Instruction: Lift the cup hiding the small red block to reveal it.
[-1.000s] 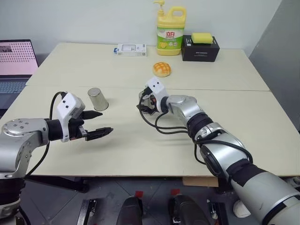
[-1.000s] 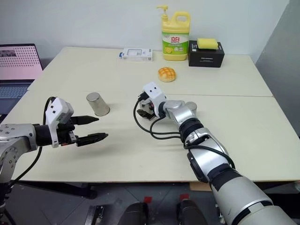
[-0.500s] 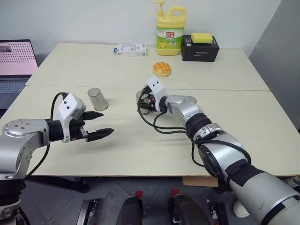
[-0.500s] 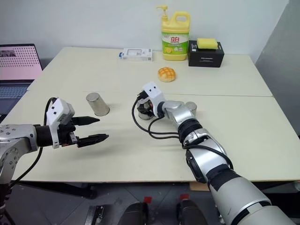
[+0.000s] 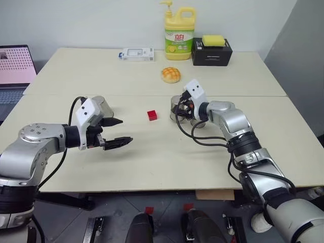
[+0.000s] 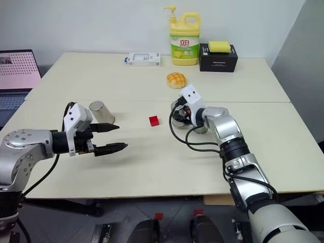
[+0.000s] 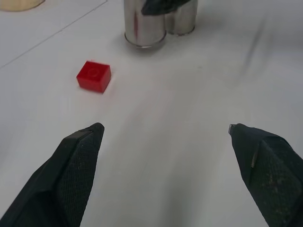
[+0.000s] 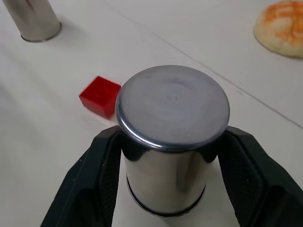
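Observation:
The small red block (image 5: 152,115) lies bare on the table, also seen as the block (image 8: 99,96) and the block (image 7: 93,75). Just to its right, my right gripper (image 5: 179,109) is shut on an upside-down steel cup (image 8: 171,123), one finger (image 8: 94,179) on each side. This cup (image 7: 144,26) sits low at the table; I cannot tell if it touches. A second steel cup (image 7: 182,18) stands just to its right. A third steel cup (image 6: 99,112) stands at the left, just beyond my left gripper (image 5: 117,131), which hovers open and empty with the block ahead of its fingers (image 7: 75,161).
A bread bun (image 5: 171,74) lies behind the cups. A yellow soap bottle (image 5: 178,31), a black box (image 5: 212,51) with a yellow sponge on it and a small white box (image 5: 136,53) stand along the far edge. A laptop (image 5: 15,68) is at the far left.
My right gripper closed on the middle cup and carried it to the right, uncovering the red block. My left gripper drifted slightly right. The camera view also shifted.

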Available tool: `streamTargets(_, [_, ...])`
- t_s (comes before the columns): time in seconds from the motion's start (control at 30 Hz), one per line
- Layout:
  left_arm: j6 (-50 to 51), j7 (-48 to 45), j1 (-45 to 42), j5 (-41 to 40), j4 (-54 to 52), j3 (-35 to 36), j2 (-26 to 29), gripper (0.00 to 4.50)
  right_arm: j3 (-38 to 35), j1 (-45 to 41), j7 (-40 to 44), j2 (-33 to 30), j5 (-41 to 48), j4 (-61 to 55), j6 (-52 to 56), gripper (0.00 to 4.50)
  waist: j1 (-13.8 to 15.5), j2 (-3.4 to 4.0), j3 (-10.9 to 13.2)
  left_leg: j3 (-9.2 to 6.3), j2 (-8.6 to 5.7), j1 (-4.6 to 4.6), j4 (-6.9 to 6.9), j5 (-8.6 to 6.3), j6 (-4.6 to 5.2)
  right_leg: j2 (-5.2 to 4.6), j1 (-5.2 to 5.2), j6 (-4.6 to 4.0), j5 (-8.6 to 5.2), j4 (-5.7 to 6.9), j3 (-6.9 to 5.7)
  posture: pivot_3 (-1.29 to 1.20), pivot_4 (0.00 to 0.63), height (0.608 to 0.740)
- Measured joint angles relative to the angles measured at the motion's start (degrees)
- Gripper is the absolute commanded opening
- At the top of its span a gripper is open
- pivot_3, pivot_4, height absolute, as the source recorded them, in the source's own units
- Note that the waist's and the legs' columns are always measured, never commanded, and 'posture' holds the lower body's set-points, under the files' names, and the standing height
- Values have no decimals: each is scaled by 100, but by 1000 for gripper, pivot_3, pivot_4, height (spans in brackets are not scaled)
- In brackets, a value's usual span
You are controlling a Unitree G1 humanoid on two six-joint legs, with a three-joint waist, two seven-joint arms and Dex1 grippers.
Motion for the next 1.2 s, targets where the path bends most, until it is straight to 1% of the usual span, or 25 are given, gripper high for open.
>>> streamTargets(0.13, [-16,-12,-1,21,67,-47,-15,4500,-13,-7,-141,119,14,143,-38,2641,-6,0,0,2,1,1,0,0,0,0,-4,-12,-7,19,-5,0,150,740])
streamTargets(0.2, [-50,-14,-12,38,79,-53,-15,4500,-39,-54,-179,185,16,240,-79,3354,-5,0,0,1,2,1,2,0,0,-1,-3,-11,-8,22,-4,0,150,740])
streamTargets(0.23, [-73,-16,-20,41,80,-61,-15,4500,-50,-73,-200,198,16,300,-119,3493,-2,0,0,1,2,2,4,0,0,-4,-3,-10,-8,25,-3,0,150,740])
streamTargets(0.27, [-84,-17,-20,45,80,-62,-15,4500,-59,-86,-225,201,16,348,-155,3798,-1,0,0,1,2,2,6,0,0,-7,-3,-9,-9,29,-2,0,150,740])
streamTargets(0.3, [-90,-18,-19,48,81,-63,-15,4500,-75,-101,-248,202,17,395,-177,3905,-1,0,0,1,2,3,7,0,-1,-8,-3,-8,-9,30,0,0,150,740])
streamTargets(0.33, [-95,-17,-19,56,81,-63,-16,4500,-100,-112,-259,204,17,433,-201,4205,-1,0,0,1,2,3,9,0,-1,-9,-2,-7,-9,31,1,0,150,740])
streamTargets(0.4, [-96,-12,-18,62,82,-63,-20,4500,-110,-120,-258,214,28,455,-232,4490,0,0,0,1,2,3,10,0,-1,-9,-2,-7,-10,31,1,0,150,740])
streamTargets(0.57, [-105,-5,8,62,113,-60,-22,4500,-194,-123,-261,240,130,397,-144,4490,5,0,0,0,2,3,7,0,-1,-9,-4,-8,-9,32,-2,0,150,740])
streamTargets(0.67, [-104,15,13,56,208,-1,-23,4500,-412,-169,-268,243,352,-30,45,4490,4,1,1,-3,4,2,5,0,-1,-8,-8,-9,-9,35,0,0,150,740])
streamTargets(0.8, [-102,58,51,20,240,191,-21,4500,-730,-358,-252,177,779,-1196,484,4490,6,2,1,-8,6,1,2,0,-1,-8,-9,-8,-11,33,-3,0,150,740])
streamTargets(0.9, [-62,163,173,-11,215,425,5,4500,-780,-245,-114,-153,1062,-2246,826,4490,45,1,1,-8,7,1,1,0,-1,-11,-8,-7,-12,30,-2,0,150,740])
streamTargets(0.97, [-5,179,317,-25,125,528,86,4500,-747,84,96,-509,1161,-2855,917,4490,79,-1,0,-6,6,1,1,0,-1,-14,-5,-5,-14,24,-2,0,150,740])
streamTargets(1.0, [21,175,451,-23,28,619,150,4500,-703,384,262,-779,1207,-3222,937,4490,100,-1,0,-4,6,0,0,0,-1,-17,-4,-3,-14,19,-4,0,150,740])
streamTargets(1.07, [25,156,831,15,-101,788,366,4500,-658,1280,678,-1430,1396,-4078,982,4490,141,-2,-1,-3,5,0,-2,0,0,-22,11,-2,-15,-2,-15,0,150,740])
streamTargets(1.13, [23,171,955,91,-106,885,422,4500,-674,1873,871,-1721,1531,-4464,1066,4490,131,5,3,-3,5,-2,0,0,0,-24,3,5,-19,-2,-2,0,150,740])
streamTargets(1.2, [5,215,1028,95,-182,929,432,4500,-811,2530,1068,-1931,1844,-5100,1070,4490,119,4,3,-4,7,3,2,0,0,-23,11,16,-25,-2,-7,0,150,740])
